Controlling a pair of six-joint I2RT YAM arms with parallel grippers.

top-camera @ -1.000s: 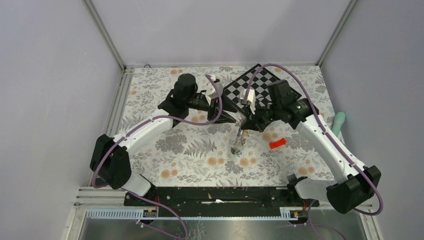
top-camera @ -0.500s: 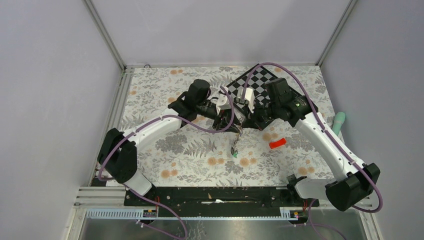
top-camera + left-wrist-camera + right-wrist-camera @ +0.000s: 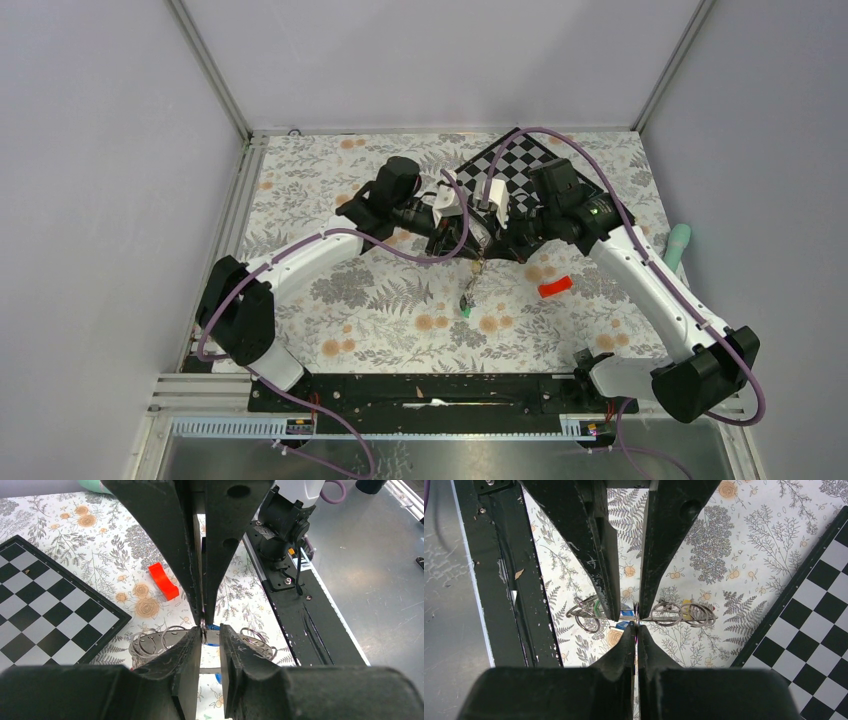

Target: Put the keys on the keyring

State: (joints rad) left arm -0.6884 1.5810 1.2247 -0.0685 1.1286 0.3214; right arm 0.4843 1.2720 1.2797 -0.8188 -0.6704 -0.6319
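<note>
Above the middle of the mat the keyring (image 3: 252, 644) is a flat grey piece carrying wire rings, seen edge-on as the keyring (image 3: 659, 622) in the right wrist view. My right gripper (image 3: 637, 629) is shut on a thin metal edge of it, and appears from above as the right gripper (image 3: 203, 623). The keys (image 3: 468, 298) dangle below in a bunch, with a blue tag (image 3: 624, 625) and a green tag (image 3: 466, 311) showing. My left gripper (image 3: 210, 631) faces the right one tip to tip. Its narrowly open jaws straddle the same edge, and a gap shows between the pads.
A red block (image 3: 555, 287) lies on the floral mat right of the keys. The chequered board (image 3: 520, 165) sits behind both grippers. A teal object (image 3: 678, 245) lies at the mat's right edge. The black base rail (image 3: 430, 390) runs along the near side.
My left arm has lowered its gripper a little beside the right gripper, and its jaws have narrowed. The right gripper stays shut and the keys still hang below it.
</note>
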